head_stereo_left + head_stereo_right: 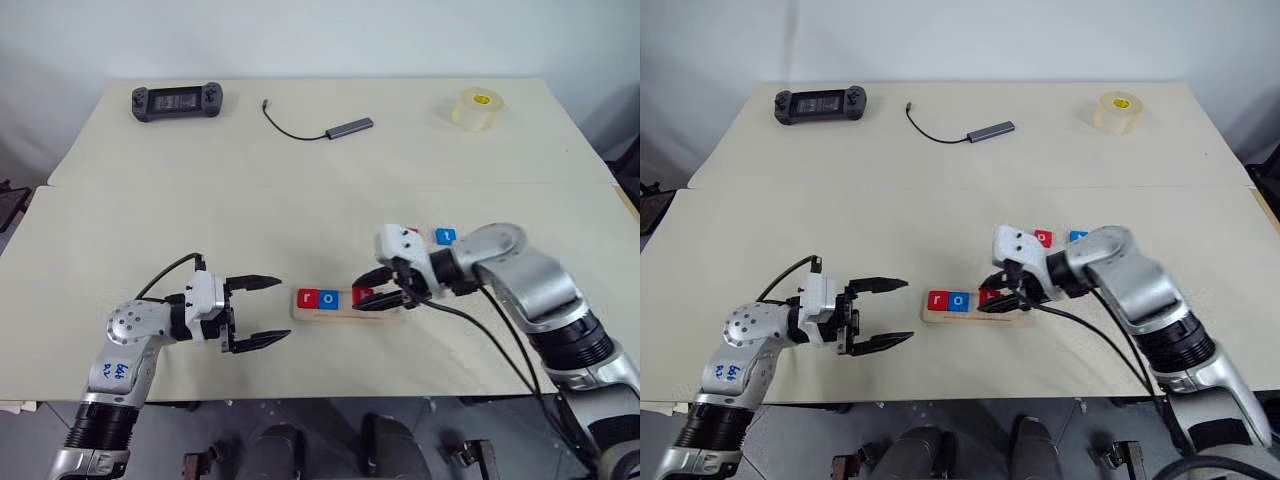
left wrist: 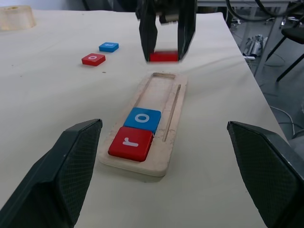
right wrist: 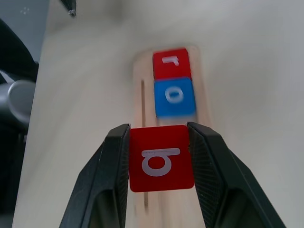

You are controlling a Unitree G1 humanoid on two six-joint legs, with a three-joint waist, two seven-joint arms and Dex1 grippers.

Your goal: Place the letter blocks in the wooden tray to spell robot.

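We find the right claw [image 3: 159, 164] clamping the red "b" tile [image 3: 161, 164] above the long pale wooden tray [image 2: 167, 137], which holds red "r" [image 2: 131, 143] and blue "o" [image 2: 142, 119]. Our left claw [image 1: 262, 311] gapes empty nearby. On the bench [image 1: 300, 200] behind lie two spare tiles, red [image 2: 93, 59] and blue [image 2: 109, 46].

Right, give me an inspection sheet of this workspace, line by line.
Surface: pale table, two boards butted together, seam across the middle.
Job's things: wooden tray holds red r block and blue o block at one end; red b block held over the tray; red o block and blue block loose on the table beyond.
Clutter: game controller, tape roll, both at the far edge.
End effectors: left end effector open, empty, beside the tray; right end effector shut on the b block.
Cables: adapter with cable on the far side.
Surroundings: white wall behind.
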